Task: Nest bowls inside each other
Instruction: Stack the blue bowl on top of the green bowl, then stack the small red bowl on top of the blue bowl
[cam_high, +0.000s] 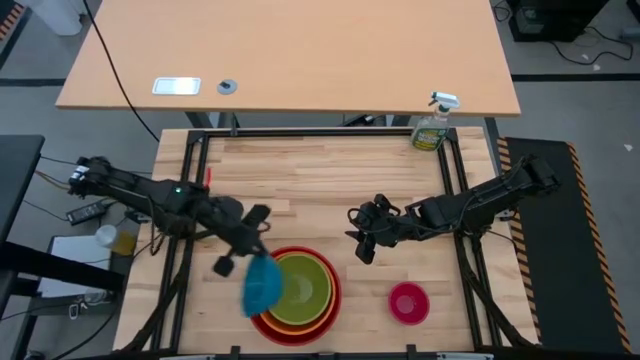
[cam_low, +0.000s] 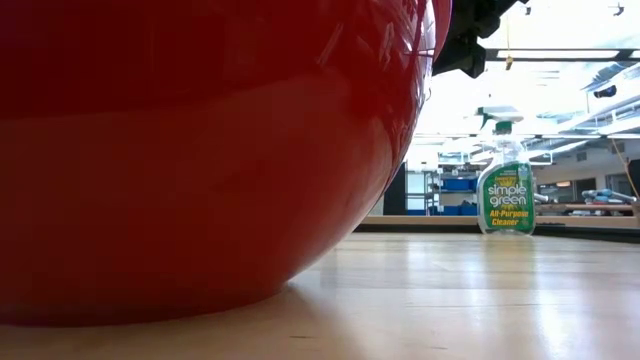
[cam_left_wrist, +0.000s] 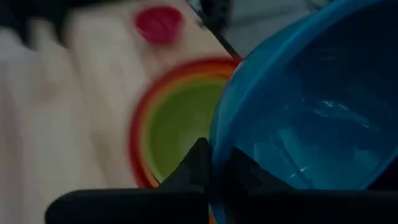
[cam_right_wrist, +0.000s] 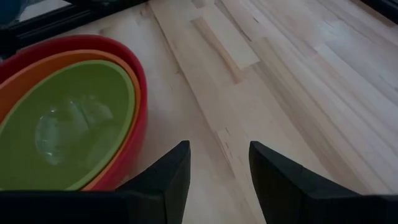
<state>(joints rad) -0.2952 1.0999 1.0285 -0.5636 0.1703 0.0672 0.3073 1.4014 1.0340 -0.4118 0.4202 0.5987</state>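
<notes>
A red bowl (cam_high: 325, 310) stands near the table's front edge with an orange bowl (cam_right_wrist: 18, 78) and a yellow-green bowl (cam_high: 300, 285) nested inside it. My left gripper (cam_high: 256, 256) is shut on a blue bowl (cam_high: 262, 284), which hangs tilted over the stack's left rim. The magenta bowl (cam_high: 408, 302) rests on its base to the right of the stack. My right gripper (cam_high: 362, 247) hovers open above bare wood, right of the stack and beyond the magenta bowl, with nothing between its fingers (cam_right_wrist: 168, 180). My left gripper holds the blue bowl by its rim (cam_left_wrist: 219, 146), with one finger outside the wall (cam_left_wrist: 198, 163) and one inside the bowl (cam_left_wrist: 249, 173). The fingers come from the table's left, slanting down. The bowl is lifted clear and tipped steeply on its side.
A green spray bottle (cam_high: 433, 125) stands at the table's far right corner. Black frame rails (cam_high: 455, 160) run along the table's sides and back. Open wood lies between the bowls and the far edge.
</notes>
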